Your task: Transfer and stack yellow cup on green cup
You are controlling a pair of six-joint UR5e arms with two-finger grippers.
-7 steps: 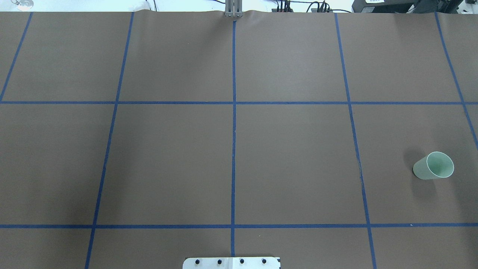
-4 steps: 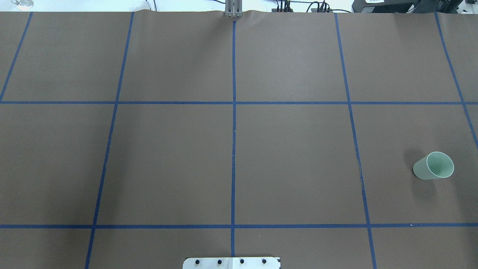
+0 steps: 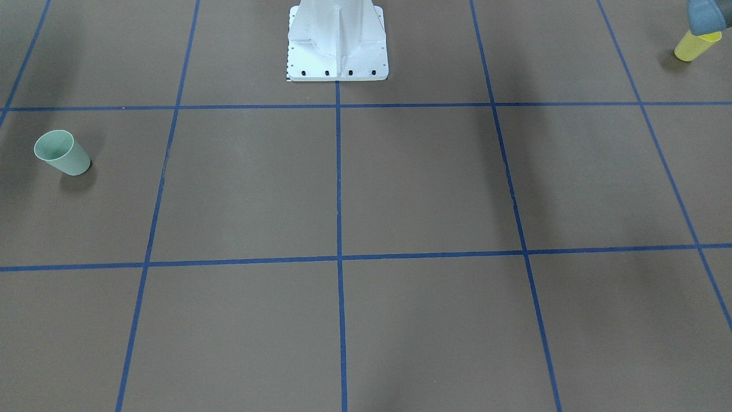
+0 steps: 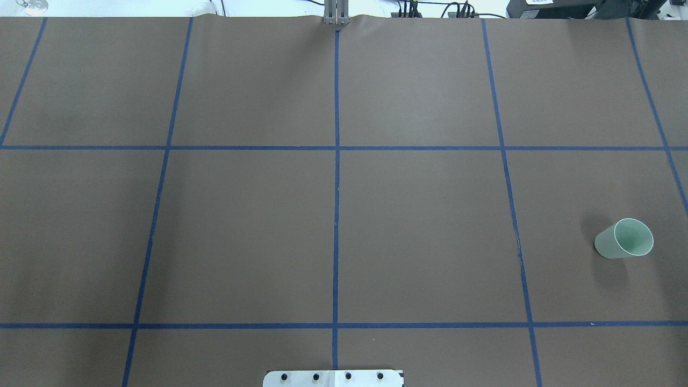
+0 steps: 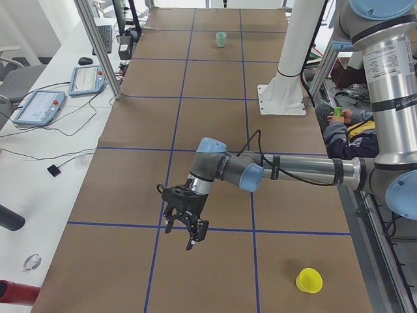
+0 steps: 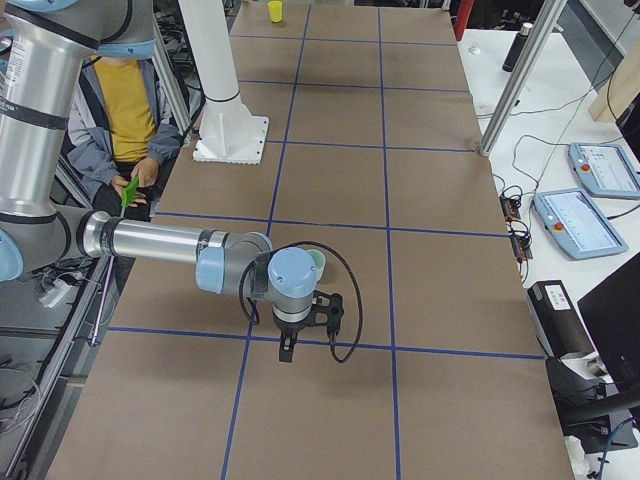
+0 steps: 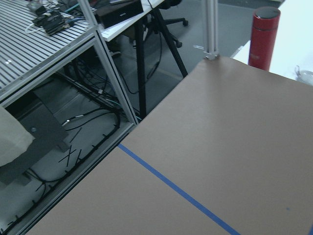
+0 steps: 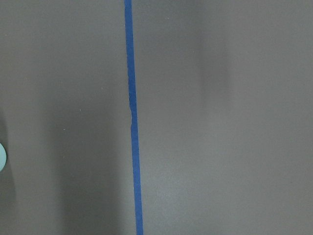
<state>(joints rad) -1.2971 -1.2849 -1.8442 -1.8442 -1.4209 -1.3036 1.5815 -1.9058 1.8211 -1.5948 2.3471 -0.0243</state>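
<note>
Approach stage; both cups stand free. Left fingers [image 5: 195,229] and right fingers [image 6: 283,350]: both wide open. Next: bring left fingers over yellow cup [image 5: 309,280], grip, carry far right to green cup [image 4: 623,238].

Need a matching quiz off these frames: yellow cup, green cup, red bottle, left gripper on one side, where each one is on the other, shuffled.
Things:
1. yellow cup
2. green cup
3. red bottle
4. left gripper

Places:
a. standing at the robot's right end of the table
b. hanging in the air over the table
c. standing at the robot's left end of the table
d. past the table's edge, on a white surface

Pairs: 1-c, 2-a, 3-d, 4-b.
</note>
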